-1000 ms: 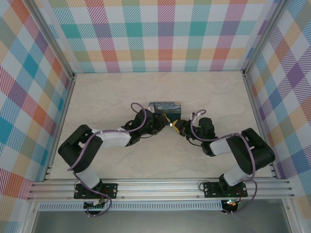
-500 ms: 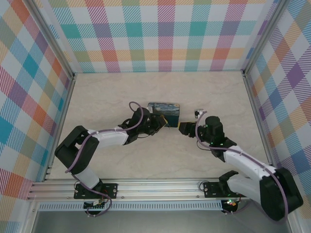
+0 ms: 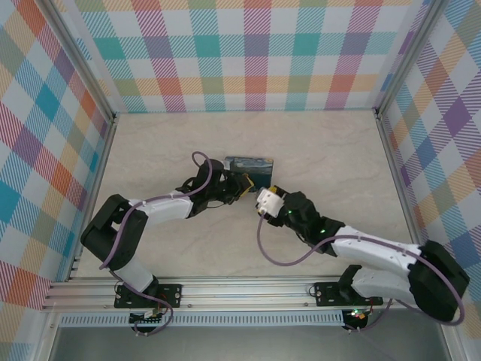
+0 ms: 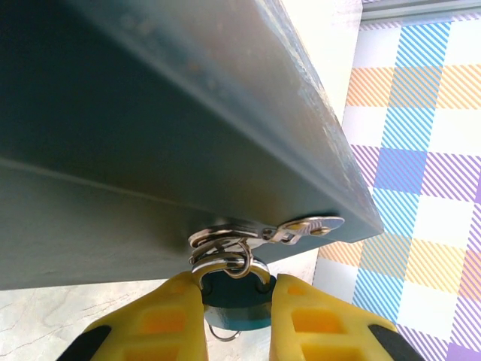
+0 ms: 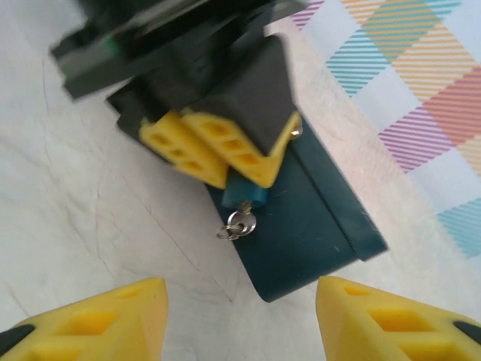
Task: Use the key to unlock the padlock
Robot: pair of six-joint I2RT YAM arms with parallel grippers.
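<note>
The padlock (image 5: pixel 244 194) hangs at the front side of the dark blue tin (image 3: pixel 252 164), which stands near the middle of the worktop (image 3: pixel 338 150). In the left wrist view its silvery shackle (image 4: pixel 225 259) passes through the metal hasp (image 4: pixel 301 227) on the tin's wall, and the shackle looks closed. The blue body (image 4: pixel 237 304) is directly below the hasp. A small silvery ring (image 5: pixel 239 223) hangs from the lower end of the body, well above the worktop.

The left hand (image 4: pixel 237 289) is clamped on the padlock, with one yellow finger (image 4: pixel 180 316) pressed on each side of the blue body. From above, the left arm reaches from the left to the tin's near side.

The right hand (image 5: pixel 240 289) has its two yellow fingers (image 5: pixel 113 312) wide apart and holds nothing. It points to the padlock and is near it without touching; bare worktop shows between its fingers.

Checked walls (image 3: pixel 255 53) in many colours stand around the worktop.
</note>
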